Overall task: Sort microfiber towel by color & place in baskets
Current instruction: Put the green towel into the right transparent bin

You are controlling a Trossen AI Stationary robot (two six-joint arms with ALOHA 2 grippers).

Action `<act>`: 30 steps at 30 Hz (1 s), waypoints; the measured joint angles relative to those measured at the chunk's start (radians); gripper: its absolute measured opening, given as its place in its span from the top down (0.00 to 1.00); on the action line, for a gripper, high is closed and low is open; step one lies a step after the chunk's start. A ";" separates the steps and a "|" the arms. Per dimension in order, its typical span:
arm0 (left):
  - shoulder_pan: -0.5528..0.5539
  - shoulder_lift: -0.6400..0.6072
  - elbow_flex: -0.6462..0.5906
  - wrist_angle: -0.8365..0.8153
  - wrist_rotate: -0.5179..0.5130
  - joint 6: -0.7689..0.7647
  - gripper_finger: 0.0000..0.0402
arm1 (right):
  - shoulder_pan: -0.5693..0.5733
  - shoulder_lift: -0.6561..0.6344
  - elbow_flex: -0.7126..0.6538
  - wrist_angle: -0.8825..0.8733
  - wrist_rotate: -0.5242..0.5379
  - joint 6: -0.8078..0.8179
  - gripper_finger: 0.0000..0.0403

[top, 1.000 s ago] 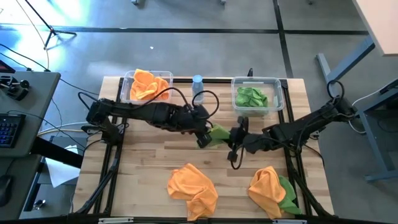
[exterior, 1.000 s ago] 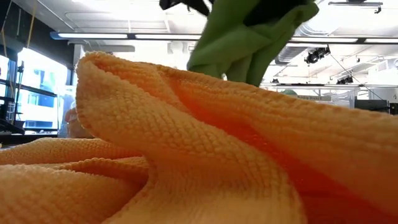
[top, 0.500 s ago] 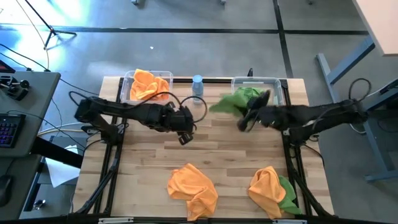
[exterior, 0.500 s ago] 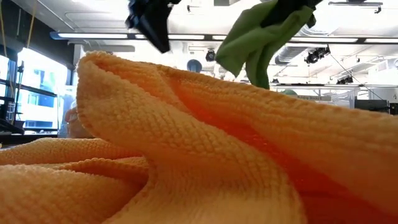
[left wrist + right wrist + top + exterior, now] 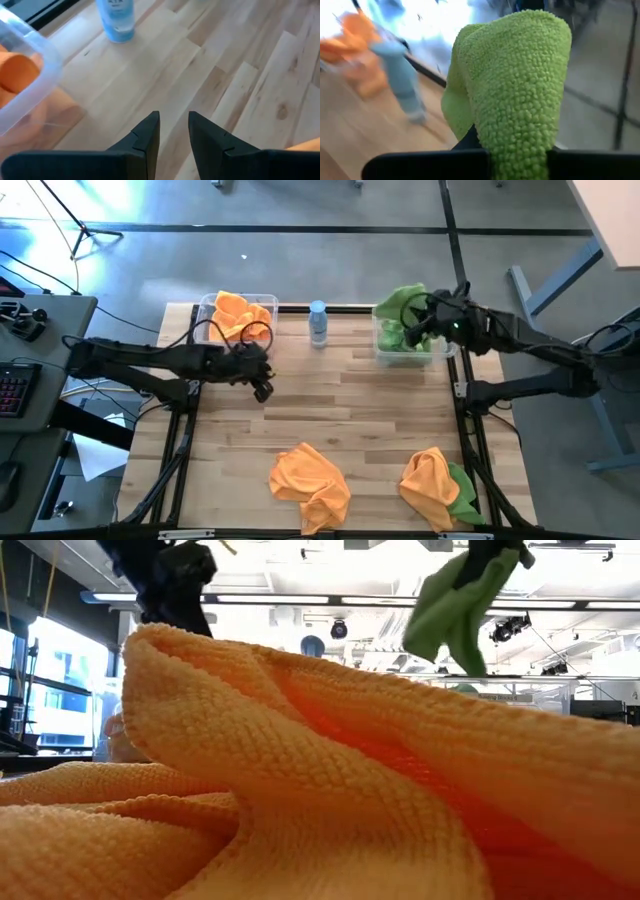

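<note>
The right gripper (image 5: 425,330) hangs over the green-towel basket (image 5: 440,352), pinching a green towel (image 5: 403,304) that wants dropping straight below, while the left gripper (image 5: 173,131), narrowly parted and empty, waits beside the orange-towel basket (image 5: 207,307).

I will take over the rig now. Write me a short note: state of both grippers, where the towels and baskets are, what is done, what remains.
Right gripper: shut on a green towel, held above the right basket, which has green cloth inside.
Left gripper: fingers slightly apart, holding nothing, over bare table beside the left basket, which holds orange towels.
Done: each basket holds a single colour.
Left: release the held towel; sort the orange towel at the front and the orange-over-green pile at the front right.
</note>
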 joint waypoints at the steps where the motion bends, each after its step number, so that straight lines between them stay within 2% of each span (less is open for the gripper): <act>1: 0.007 -0.021 -0.018 0.008 0.000 0.009 0.78 | -0.024 0.016 0.019 -0.052 -0.018 0.025 1.00; 4: 0.031 -0.068 -0.050 0.020 0.001 0.052 0.78 | -0.092 0.070 0.032 -0.150 -0.100 0.074 1.00; 8: 0.069 -0.106 -0.071 0.036 0.015 0.129 0.78 | -0.192 0.146 0.004 -0.199 -0.207 0.131 1.00; 11: 0.102 -0.121 -0.071 0.037 0.056 0.175 0.78 | -0.274 0.201 -0.020 -0.201 -0.256 0.175 1.00; 16: 0.141 -0.129 -0.071 0.059 0.098 0.184 0.78 | -0.403 0.288 -0.027 -0.198 -0.410 0.224 1.00; 22: 0.155 -0.129 -0.071 0.073 0.107 0.207 0.78 | -0.477 0.412 -0.027 -0.204 -0.445 0.254 1.00; 30: 0.155 -0.128 -0.071 0.073 0.112 0.216 0.78 | -0.483 0.553 -0.072 -0.157 -0.441 0.254 0.97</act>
